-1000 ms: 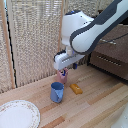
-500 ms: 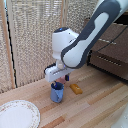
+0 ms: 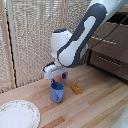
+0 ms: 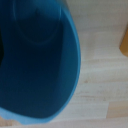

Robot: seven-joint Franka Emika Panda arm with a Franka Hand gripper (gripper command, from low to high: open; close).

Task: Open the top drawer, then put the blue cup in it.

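You're looking at a home-like room: a pale wooden plank worktop (image 3: 95, 97), a woven reed screen (image 3: 35, 37) behind it, a dark dresser (image 3: 112, 50) with wood-grain drawers, and a patterned plate (image 3: 17, 114) laid out.

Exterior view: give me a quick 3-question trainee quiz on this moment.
1. True or false: the blue cup stands upright on the wooden table.
2. Which lies at the exterior view's lower left? A) patterned plate B) pink cup C) bowl
3. Fill in: the small object just to the exterior view's right of the blue cup is a ____ block.

Key: 1 true; 2 A; 3 yellow. The gripper sits right over the cup; its jaws cannot be made out.
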